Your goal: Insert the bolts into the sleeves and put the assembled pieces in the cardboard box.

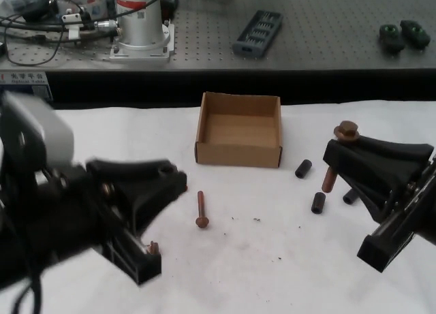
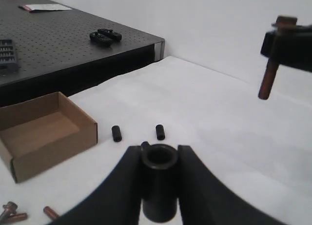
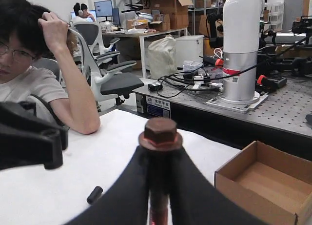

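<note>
Copper bolt clamped head-up in right end effector, black sleeve clamped upright in left end effector, both above the desk, well apart. We judge insertion step: next, shank over bore, lower straight; cardboard box sits near desk's far edge.

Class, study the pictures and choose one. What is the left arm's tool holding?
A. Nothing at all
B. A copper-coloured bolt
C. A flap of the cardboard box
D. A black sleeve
D: the left tool is shut on a black sleeve that stands upright between its fingers, while the bolt sits in the right tool.
</note>
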You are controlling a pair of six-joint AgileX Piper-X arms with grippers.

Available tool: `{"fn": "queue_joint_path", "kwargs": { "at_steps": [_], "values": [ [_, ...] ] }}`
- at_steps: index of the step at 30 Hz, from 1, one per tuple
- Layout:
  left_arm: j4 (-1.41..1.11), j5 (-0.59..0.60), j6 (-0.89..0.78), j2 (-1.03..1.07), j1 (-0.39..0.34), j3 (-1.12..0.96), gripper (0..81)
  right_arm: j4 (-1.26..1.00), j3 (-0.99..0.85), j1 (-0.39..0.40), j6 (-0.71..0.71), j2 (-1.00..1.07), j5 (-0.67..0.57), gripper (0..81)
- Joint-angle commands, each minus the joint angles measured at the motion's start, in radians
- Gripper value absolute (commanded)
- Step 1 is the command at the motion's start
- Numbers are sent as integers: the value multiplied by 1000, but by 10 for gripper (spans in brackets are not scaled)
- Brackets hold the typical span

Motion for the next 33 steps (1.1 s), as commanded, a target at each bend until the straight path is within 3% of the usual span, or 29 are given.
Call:
{"fn": "queue_joint_path", "kwargs": {
  "at_steps": [1, 6, 9, 16, 20, 26, 33],
  "values": [
    [-320, 10, -21, 102, 2, 94, 6, -54, 1, -1, -9, -10, -6, 71],
    [-520, 131, -35, 293, 2, 100, 6, -202, 1, -1, -31, 28, -136, 71],
    [-604, 199, -35, 406, 2, 83, 6, -244, 1, -1, -31, 75, -145, 71],
    [-795, 367, -10, 584, 2, 81, 6, -315, 1, -1, -109, 266, -283, 71],
    [-806, 391, 32, 653, 2, 81, 6, -417, -17, -28, -103, 416, -309, 71],
    [-853, 386, 87, 712, 2, 76, 6, -489, -108, -90, 5, 604, -488, 71],
    [-910, 314, 132, 797, 2, 69, 6, -520, -151, -106, 32, 652, -571, 71]
  ]
}}
